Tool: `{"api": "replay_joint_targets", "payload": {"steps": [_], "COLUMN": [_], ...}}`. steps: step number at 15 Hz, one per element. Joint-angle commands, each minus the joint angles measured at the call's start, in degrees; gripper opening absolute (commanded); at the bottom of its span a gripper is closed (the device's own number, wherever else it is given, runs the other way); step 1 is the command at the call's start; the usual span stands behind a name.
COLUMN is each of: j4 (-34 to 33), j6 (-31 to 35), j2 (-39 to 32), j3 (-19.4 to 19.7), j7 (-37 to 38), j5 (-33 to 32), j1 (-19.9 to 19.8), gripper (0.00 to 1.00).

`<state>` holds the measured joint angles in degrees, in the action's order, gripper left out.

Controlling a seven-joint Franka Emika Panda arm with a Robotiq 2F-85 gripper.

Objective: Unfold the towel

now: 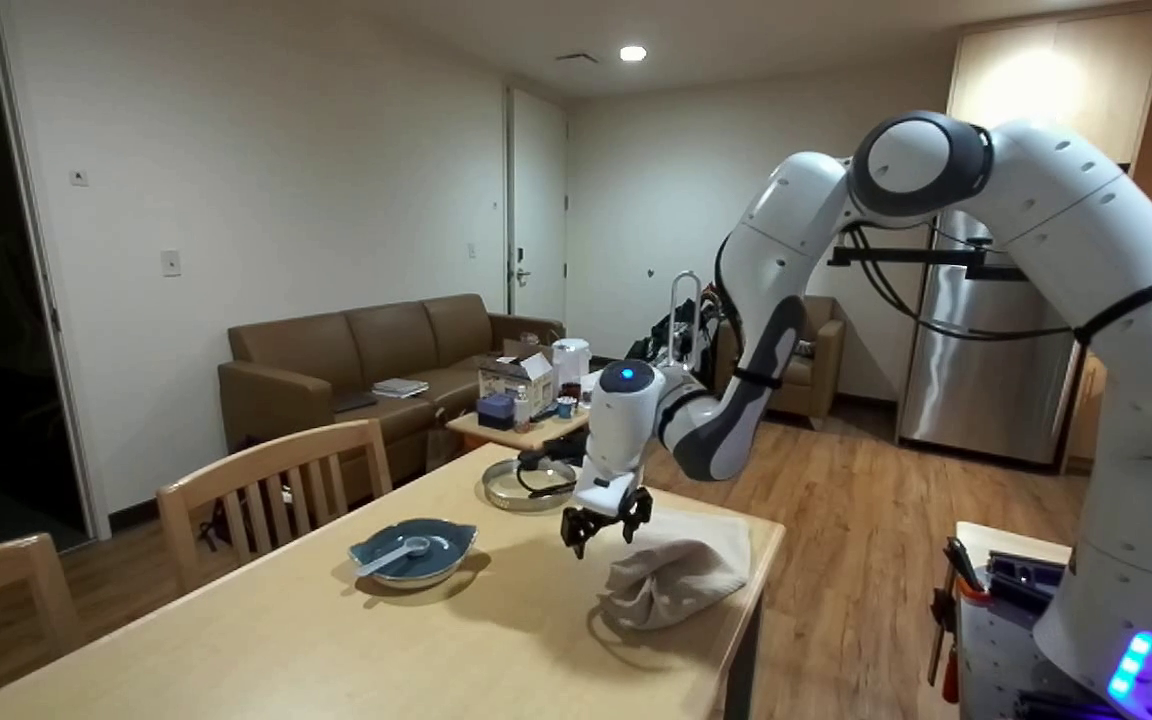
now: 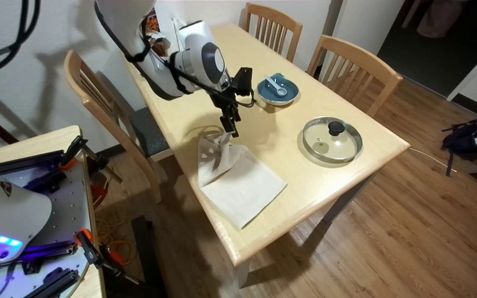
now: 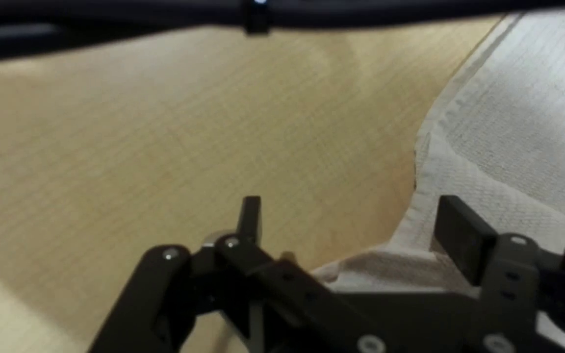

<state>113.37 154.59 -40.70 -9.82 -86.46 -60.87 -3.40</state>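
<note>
The towel (image 2: 249, 186) was seen on the table (image 2: 278, 136), well apart from the blue dish (image 2: 290, 89), partly flat, its end nearer the dish heaped in folds; the gripper (image 3: 350, 215) was spread near that end, nothing pinched; a light, limp, hardly slippery cloth was judged likely, best taken by the folded layer's hem.
</note>
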Motion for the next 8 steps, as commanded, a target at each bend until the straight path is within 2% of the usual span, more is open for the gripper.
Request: {"api": "replay_joint_targets", "payload": {"steps": [1, 3, 4, 5, 8], "j4": [4.30, 3.98, 3.46, 2.52, 2.50], "j6": [-6.64, -11.41, -11.66, -8.37, -9.36], "j2": [4.06, 4.51, 5.77, 4.20, 5.20], "j3": [-11.47, -15.53, -11.38, -8.32, -7.59], "j7": [-15.41, -23.44, -26.74, -22.00, -26.32], "j5": [8.51, 13.73, 18.27, 16.59, 19.96], "j1": [-8.81, -11.23, -6.98, -4.09, -3.28], "gripper": [1.00, 1.00, 1.00, 1.00, 1.00]}}
